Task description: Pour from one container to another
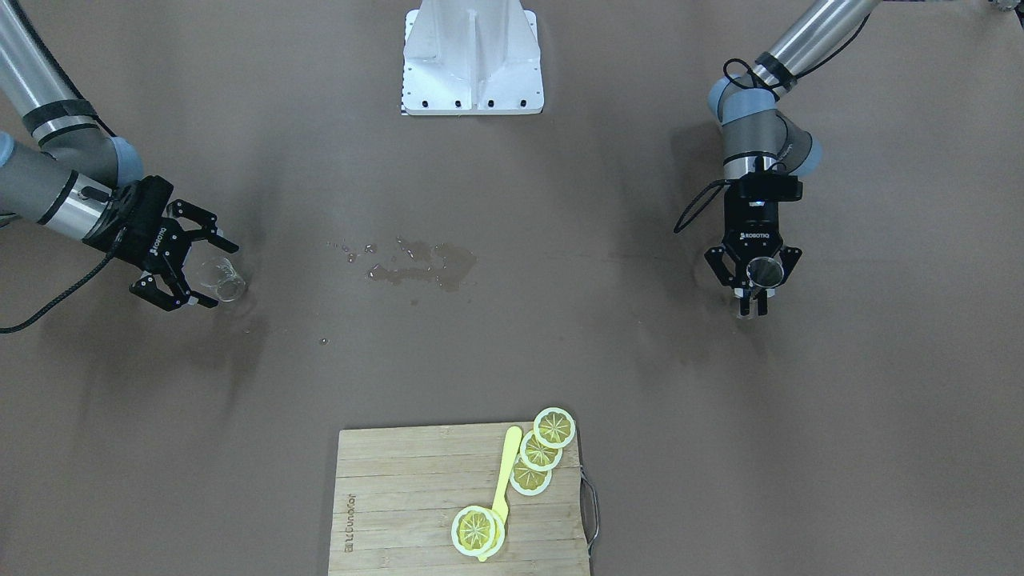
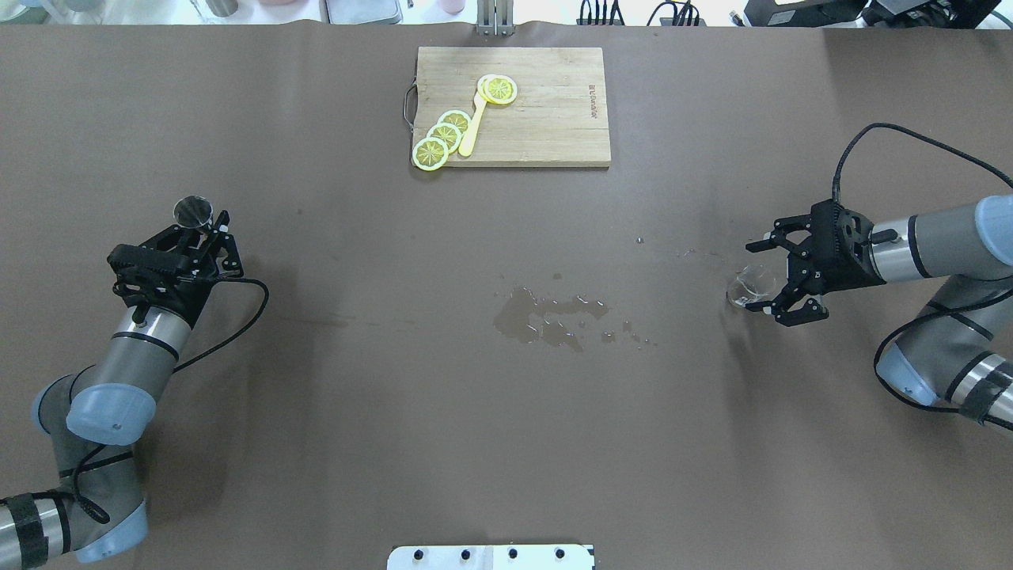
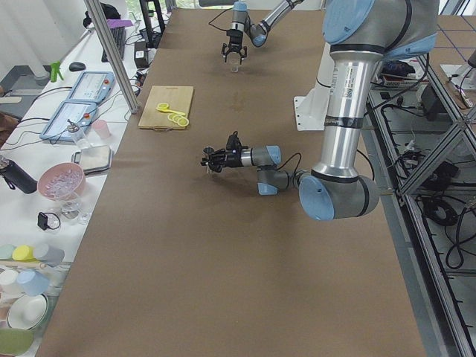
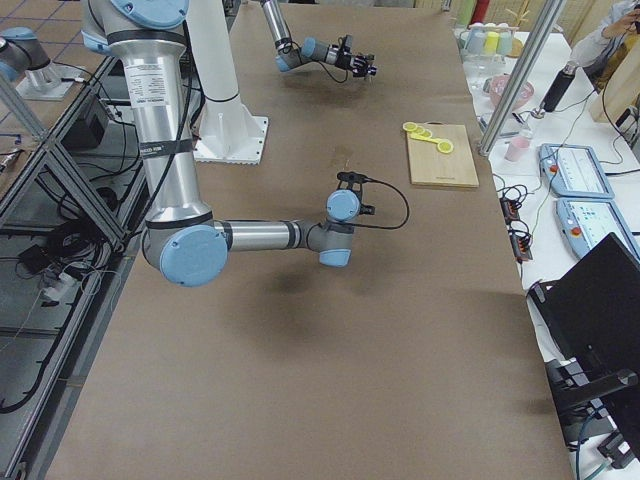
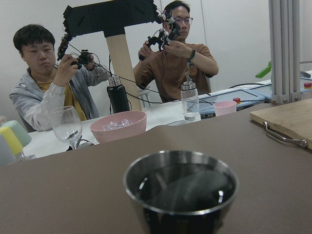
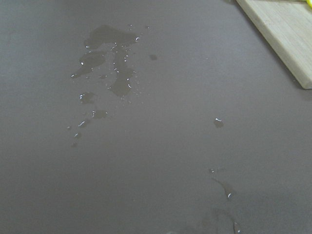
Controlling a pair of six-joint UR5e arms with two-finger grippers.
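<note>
Steel cup (image 2: 192,210), liquid inside, sits clamped between the jaws of my left gripper (image 2: 199,231), while I see the jaws of my right gripper (image 2: 758,279) spread wide on either side of the clear glass (image 2: 748,289) standing on the worktop (image 2: 475,396).

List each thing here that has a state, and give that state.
metal cup: upright, liquid inside, gripped.
left gripper: shut on the metal cup.
glass: upright, not gripped.
right gripper: open, straddling the glass.
spill: wet, spread in patches.
</note>
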